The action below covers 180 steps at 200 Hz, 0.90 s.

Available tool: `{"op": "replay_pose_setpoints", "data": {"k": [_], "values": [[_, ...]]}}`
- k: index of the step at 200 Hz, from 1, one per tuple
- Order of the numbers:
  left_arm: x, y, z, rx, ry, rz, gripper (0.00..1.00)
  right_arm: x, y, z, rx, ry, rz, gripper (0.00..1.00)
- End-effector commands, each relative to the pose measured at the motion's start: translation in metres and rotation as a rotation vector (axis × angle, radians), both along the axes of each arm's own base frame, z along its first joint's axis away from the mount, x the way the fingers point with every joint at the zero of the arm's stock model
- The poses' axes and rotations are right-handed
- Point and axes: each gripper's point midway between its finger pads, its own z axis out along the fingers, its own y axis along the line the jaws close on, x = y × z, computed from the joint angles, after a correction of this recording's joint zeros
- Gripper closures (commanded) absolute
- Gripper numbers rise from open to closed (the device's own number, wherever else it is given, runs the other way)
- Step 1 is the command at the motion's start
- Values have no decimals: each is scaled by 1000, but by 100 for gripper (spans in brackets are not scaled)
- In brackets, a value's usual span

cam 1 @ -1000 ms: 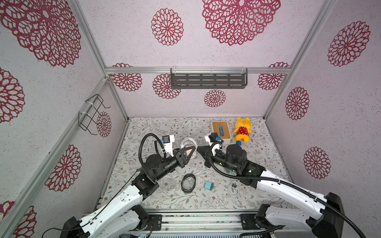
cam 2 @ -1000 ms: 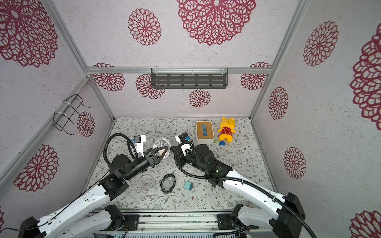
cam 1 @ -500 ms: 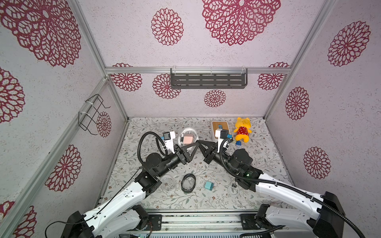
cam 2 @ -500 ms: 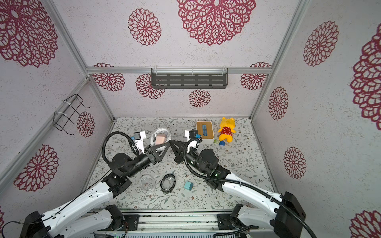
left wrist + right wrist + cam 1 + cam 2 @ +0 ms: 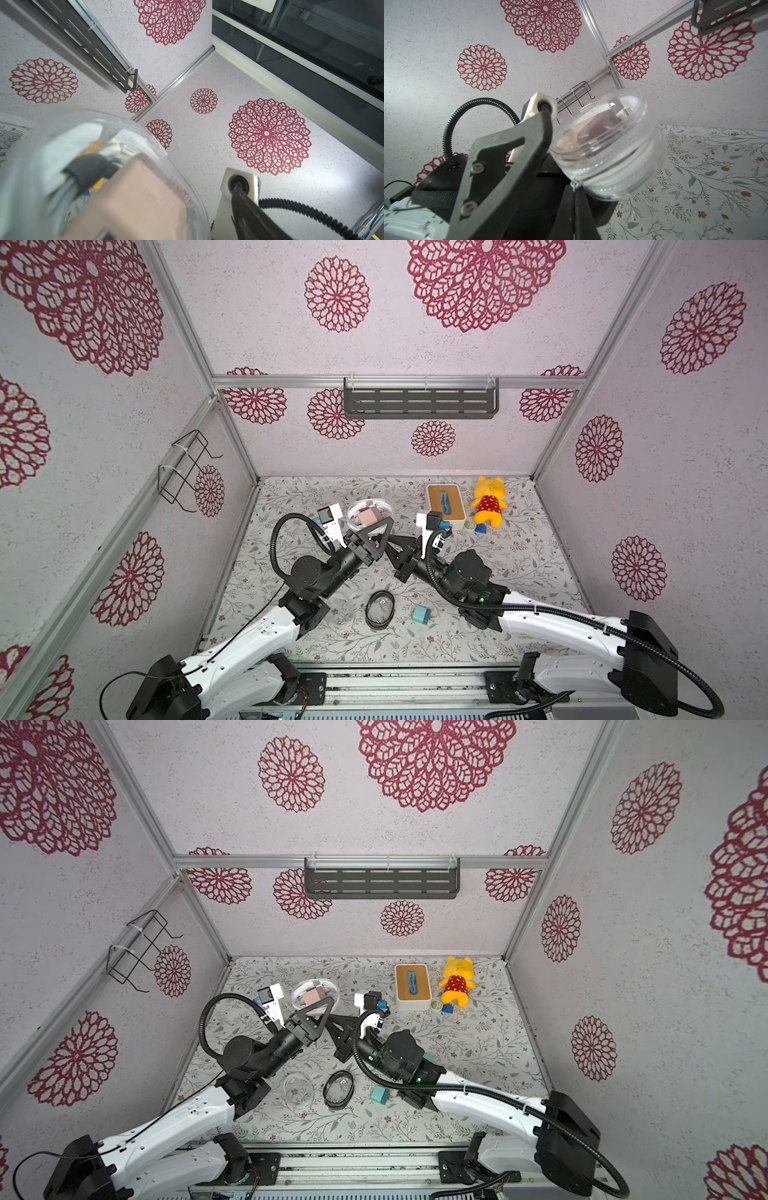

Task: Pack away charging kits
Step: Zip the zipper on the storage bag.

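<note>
Desk (image 5: 519, 572): I see floral-print surface. Far edge, toward right corner: white box (image 5: 444, 502) with wooden top, yellow plush (image 5: 489, 502) lying just beside it. Small green round piece (image 5: 469, 525) and blue block (image 5: 481, 528) at their near ends. Near front edge I count three in row, apart: clear case (image 5: 298, 1089), dark-rimmed oval case (image 5: 380, 610), teal charger (image 5: 421, 614).

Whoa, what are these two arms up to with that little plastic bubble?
They are packing away charging kits. Above the table, between the arms, is a clear case with a pink charger and white cable inside. The right gripper is shut on the case's zip pull; a finger of the left gripper lies against its side, but whether it grips is unclear. A teal charger, a dark-rimmed case and a second clear case lie on the table in front.
</note>
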Motion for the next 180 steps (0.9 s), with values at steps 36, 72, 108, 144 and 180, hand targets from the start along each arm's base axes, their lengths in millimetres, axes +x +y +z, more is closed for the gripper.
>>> {"op": "replay_pose_setpoints", "data": {"k": [36, 72, 108, 144, 180], "values": [[6, 17, -4, -70, 76, 79, 24, -10, -8, 23, 37, -89, -24, 100], [11, 24, -11, -55, 111, 130, 27, -12, -10, 13, 9, -94, -29, 100], [12, 30, -13, -47, 127, 157, 28, -15, -12, 4, -8, -91, -26, 100], [13, 26, -13, -30, 140, 149, 46, -16, -4, 1, -22, -90, -5, 100], [14, 26, -16, -28, 151, 145, 72, -15, -5, -2, -54, -90, -22, 100]]}}
